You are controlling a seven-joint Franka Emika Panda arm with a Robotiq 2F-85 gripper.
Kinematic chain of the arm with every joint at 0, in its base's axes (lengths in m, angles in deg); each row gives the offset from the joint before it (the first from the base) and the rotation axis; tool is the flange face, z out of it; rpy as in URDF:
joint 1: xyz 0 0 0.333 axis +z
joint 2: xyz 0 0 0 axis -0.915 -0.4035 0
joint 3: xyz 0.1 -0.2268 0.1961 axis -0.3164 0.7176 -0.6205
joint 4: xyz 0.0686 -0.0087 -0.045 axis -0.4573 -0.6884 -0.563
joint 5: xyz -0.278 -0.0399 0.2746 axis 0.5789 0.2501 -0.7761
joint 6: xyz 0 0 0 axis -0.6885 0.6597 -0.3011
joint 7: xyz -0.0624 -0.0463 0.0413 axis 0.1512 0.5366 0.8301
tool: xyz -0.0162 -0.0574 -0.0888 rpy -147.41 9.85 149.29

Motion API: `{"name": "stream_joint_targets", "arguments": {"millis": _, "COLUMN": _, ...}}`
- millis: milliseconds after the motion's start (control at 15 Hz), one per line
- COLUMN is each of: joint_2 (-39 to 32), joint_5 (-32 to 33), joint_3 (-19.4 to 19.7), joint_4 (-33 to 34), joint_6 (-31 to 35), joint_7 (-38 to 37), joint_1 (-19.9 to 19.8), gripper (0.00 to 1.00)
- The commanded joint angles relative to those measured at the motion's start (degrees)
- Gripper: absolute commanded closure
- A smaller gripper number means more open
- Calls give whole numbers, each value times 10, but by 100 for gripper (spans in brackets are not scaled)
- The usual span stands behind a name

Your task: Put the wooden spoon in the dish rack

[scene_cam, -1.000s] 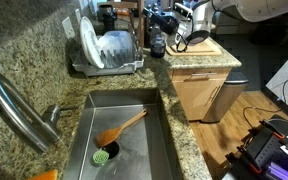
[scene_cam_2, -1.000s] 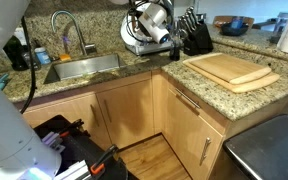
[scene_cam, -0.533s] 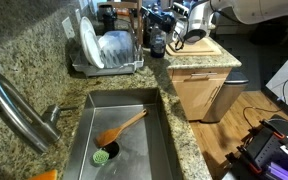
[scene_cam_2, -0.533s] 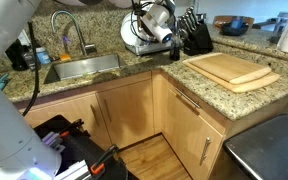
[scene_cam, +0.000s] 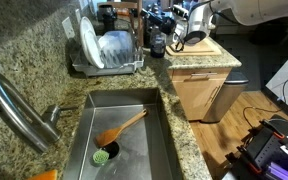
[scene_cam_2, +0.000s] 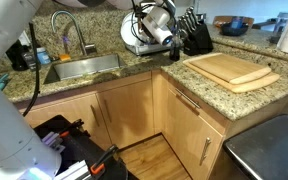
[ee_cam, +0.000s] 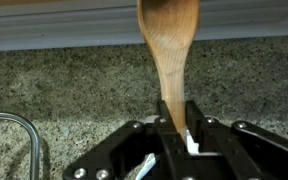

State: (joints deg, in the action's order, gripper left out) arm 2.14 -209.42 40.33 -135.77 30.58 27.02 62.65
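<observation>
Fingers (ee_cam: 194, 118) clamped tight on the lower handle of the spoon (ee_cam: 169, 60), gripper (ee_cam: 174, 135) near fully closed around it, bowl end sticking out ahead over the granite worktop (ee_cam: 74, 90). Spoon is in the air, not in the rack (scene_cam: 106, 50) yet; in both exterior views the gripper (scene_cam: 176, 28) sits up by the rack's far side. Judgement: transport step, mid-task. To do it well: keep the squeeze firm so the thin handle doesn't pivot, line the spoon up with a free gap clear of the plates (scene_cam: 88, 42), lower until wire or tray bears it, only then open. A second spoon (scene_cam: 122, 126) lies in the sink (scene_cam: 149, 150) next to a green brush (scene_cam: 104, 154), not the one held. Held spoon too small to pick out in either exterior view; handle end hidden inside the fingers; wrist view shows no rack, so the gap to it is unclear; rack slots blurred
</observation>
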Motion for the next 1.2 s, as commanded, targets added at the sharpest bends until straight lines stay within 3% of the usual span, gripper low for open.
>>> {"name": "stream_joint_targets", "arguments": {"millis": 0, "joint_2": -4, "joint_5": 6, "joint_3": -9, "joint_4": 0, "joint_6": 2, "joint_7": 2, "joint_1": -8, "gripper": 77}}
{"name": "stream_joint_targets", "arguments": {"millis": 267, "joint_2": -8, "joint_5": 6, "joint_3": -9, "joint_4": 1, "joint_6": 2, "joint_7": 2, "joint_1": -8, "gripper": 77}}
{"name": "stream_joint_targets", "arguments": {"millis": 333, "joint_2": -13, "joint_5": 7, "joint_3": -9, "joint_4": 10, "joint_6": 3, "joint_7": 4, "joint_1": -6, "gripper": 94}}
{"name": "stream_joint_targets", "arguments": {"millis": 467, "joint_2": -28, "joint_5": 3, "joint_3": -12, "joint_4": 26, "joint_6": 10, "joint_7": -3, "joint_1": -2, "gripper": 94}}
{"name": "stream_joint_targets", "arguments": {"millis": 533, "joint_2": -10, "joint_5": 6, "joint_3": -11, "joint_4": 2, "joint_6": 2, "joint_7": 2, "joint_1": -6, "gripper": 94}}
{"name": "stream_joint_targets", "arguments": {"millis": 600, "joint_2": -12, "joint_5": 6, "joint_3": -11, "joint_4": 2, "joint_6": 2, "joint_7": 2, "joint_1": -6, "gripper": 77}}
{"name": "stream_joint_targets", "arguments": {"millis": 800, "joint_2": -13, "joint_5": 6, "joint_3": -11, "joint_4": 2, "joint_6": 2, "joint_7": 2, "joint_1": -6, "gripper": 77}}
{"name": "stream_joint_targets", "arguments": {"millis": 867, "joint_2": -13, "joint_5": 6, "joint_3": -11, "joint_4": 2, "joint_6": 2, "joint_7": 2, "joint_1": -6, "gripper": 94}}
{"name": "stream_joint_targets", "arguments": {"millis": 1067, "joint_2": -37, "joint_5": 9, "joint_3": -9, "joint_4": 42, "joint_6": 18, "joint_7": 0, "joint_1": 7, "gripper": 94}}
{"name": "stream_joint_targets", "arguments": {"millis": 1133, "joint_2": -19, "joint_5": 7, "joint_3": -12, "joint_4": 9, "joint_6": 4, "joint_7": 2, "joint_1": -3, "gripper": 94}}
